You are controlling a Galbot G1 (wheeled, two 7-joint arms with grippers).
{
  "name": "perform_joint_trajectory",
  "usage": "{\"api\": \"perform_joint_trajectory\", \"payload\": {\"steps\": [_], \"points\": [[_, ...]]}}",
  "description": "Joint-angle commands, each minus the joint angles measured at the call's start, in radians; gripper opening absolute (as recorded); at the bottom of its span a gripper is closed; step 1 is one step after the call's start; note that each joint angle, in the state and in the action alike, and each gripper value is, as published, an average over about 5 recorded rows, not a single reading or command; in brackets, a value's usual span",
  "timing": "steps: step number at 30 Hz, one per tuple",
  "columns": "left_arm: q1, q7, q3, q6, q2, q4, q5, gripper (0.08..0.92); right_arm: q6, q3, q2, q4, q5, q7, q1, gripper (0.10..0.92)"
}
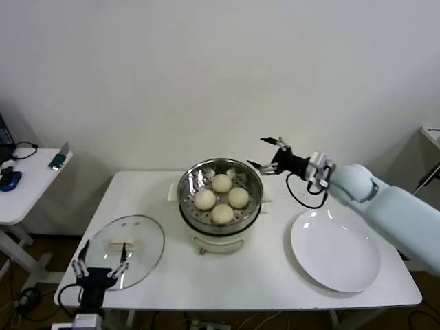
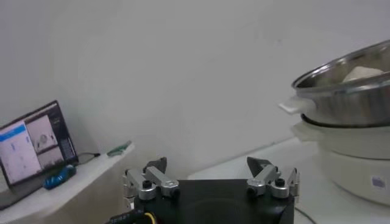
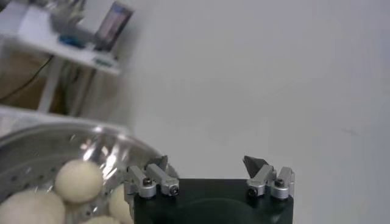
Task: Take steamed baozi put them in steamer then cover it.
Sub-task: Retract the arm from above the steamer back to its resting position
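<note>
Several cream-white steamed baozi lie inside the shiny steel steamer at the table's middle. My right gripper hangs open and empty just right of the steamer's far rim, above table level. In the right wrist view its fingertips stand wide apart, with baozi in the perforated basket beside them. My left gripper is open at the table's front left, over the near edge of the round glass lid. The left wrist view shows its open gripper and the steamer off to the side.
A flat white plate lies on the table's right half. The lid's white handle sits at its centre. A side table with a laptop and blue mouse stands at the far left. The steamer rests on a white electric base.
</note>
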Motion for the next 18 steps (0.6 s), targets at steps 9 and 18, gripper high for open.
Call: {"api": "perform_joint_trajectory", "payload": {"steps": [9, 18], "points": [[-0.009, 0.148, -0.001, 0.216, 0.14, -0.046, 0.88, 0.823, -0.043, 1.064, 0.239, 0.281, -0.028, 0.104, -1.075, 0.823], [-0.126, 0.126, 0.088, 0.208, 0.211, 0.182, 1.159, 0.823, -0.038, 1.167, 0.352, 0.283, -0.054, 0.056, -1.27, 0.823]]}}
